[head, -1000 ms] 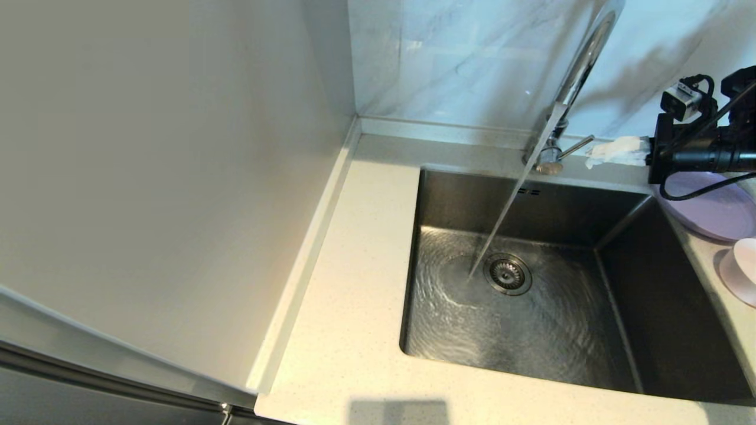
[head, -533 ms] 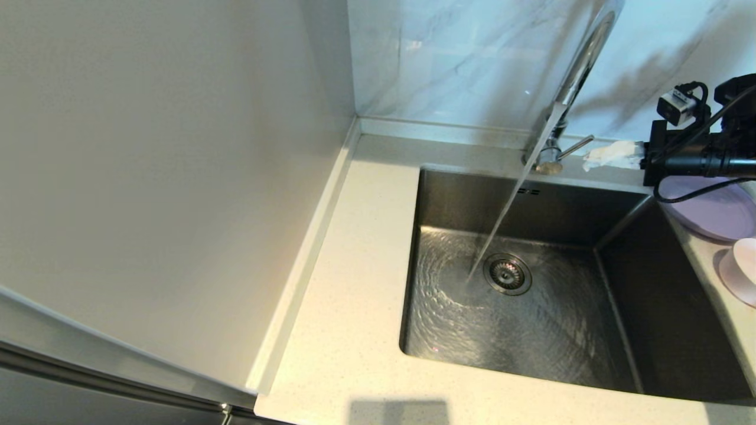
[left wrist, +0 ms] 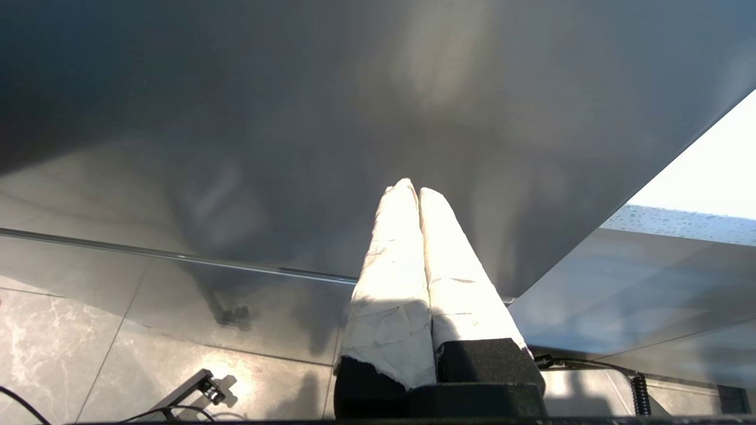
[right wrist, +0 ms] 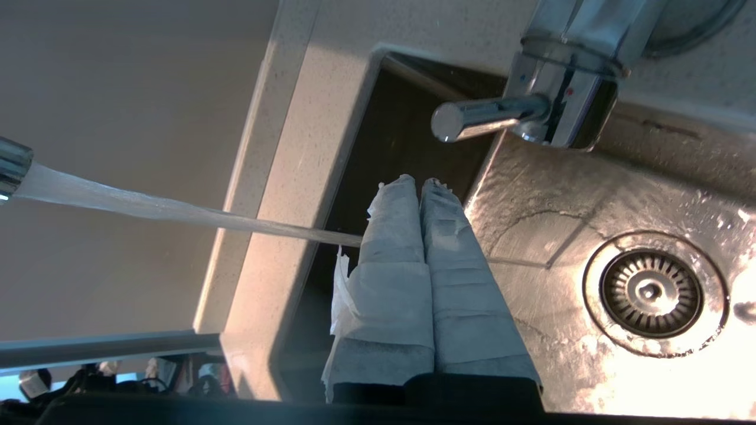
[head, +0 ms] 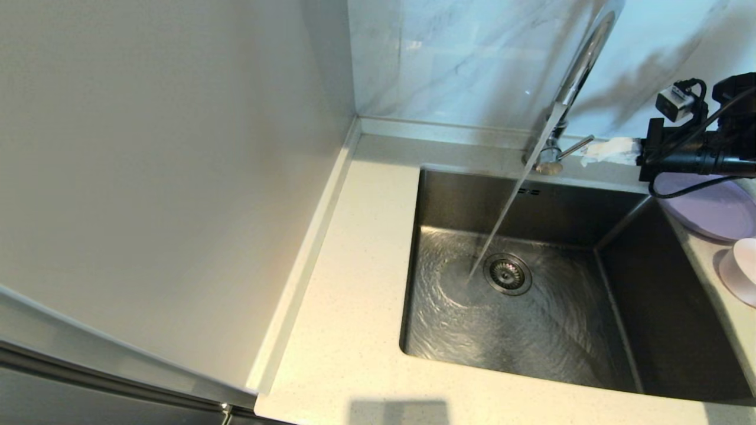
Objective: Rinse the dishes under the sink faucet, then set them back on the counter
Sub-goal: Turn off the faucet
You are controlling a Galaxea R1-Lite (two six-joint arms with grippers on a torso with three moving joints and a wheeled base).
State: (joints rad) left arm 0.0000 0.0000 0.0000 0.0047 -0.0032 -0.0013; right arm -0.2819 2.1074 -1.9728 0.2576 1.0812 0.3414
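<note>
Dishes, wide lilac round plate (head: pixel 714 209) and small pale pink dish (head: pixel 741 268), sat rinsed on your counter's right edge (head: pixel 703 248). Right gripper (head: pixel 590 154), closed and empty, pointed at chrome faucet's lever (head: pixel 576 146); water ran. Left gripper (left wrist: pixel 411 188) parked, closed.

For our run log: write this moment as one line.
water: running into sink | right claw: shut, empty, near faucet lever | plate: on counter

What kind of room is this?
Probably a kitchen: a steel sink set into a stone counter, water running from a chrome faucet, and a lilac plate sitting beside it.
</note>
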